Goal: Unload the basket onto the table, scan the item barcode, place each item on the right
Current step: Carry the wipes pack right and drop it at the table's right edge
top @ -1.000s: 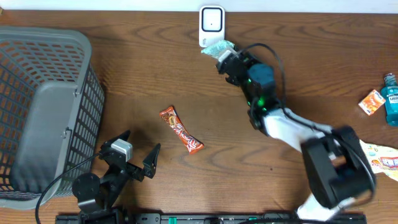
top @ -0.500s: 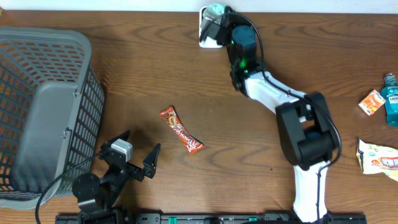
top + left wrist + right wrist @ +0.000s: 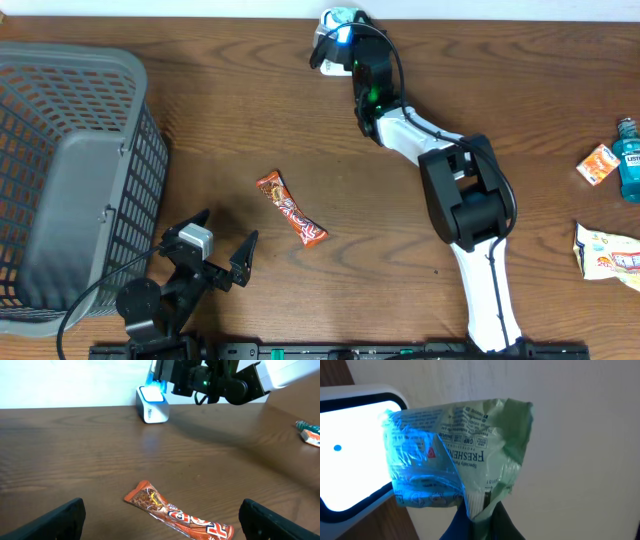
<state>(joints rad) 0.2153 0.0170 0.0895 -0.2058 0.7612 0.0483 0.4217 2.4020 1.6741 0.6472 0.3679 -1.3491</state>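
I had the right arm (image 3: 412, 135) stretched far forward, the right tool (image 3: 337, 33) pinched shut on a green packet (image 3: 455, 460); the left tool (image 3: 225, 232) sat back, jaws wide.

- A mock shop checkout laid out on a wooden table (image 3: 250, 110).
- A white barcode scanner (image 3: 151, 405) glows blue at the far edge.
- A grey shopping basket (image 3: 150, 150) stands at one end.
- Packaged goods lie about: a candy bar (image 3: 291, 208), a mouthwash bottle (image 3: 628, 160).
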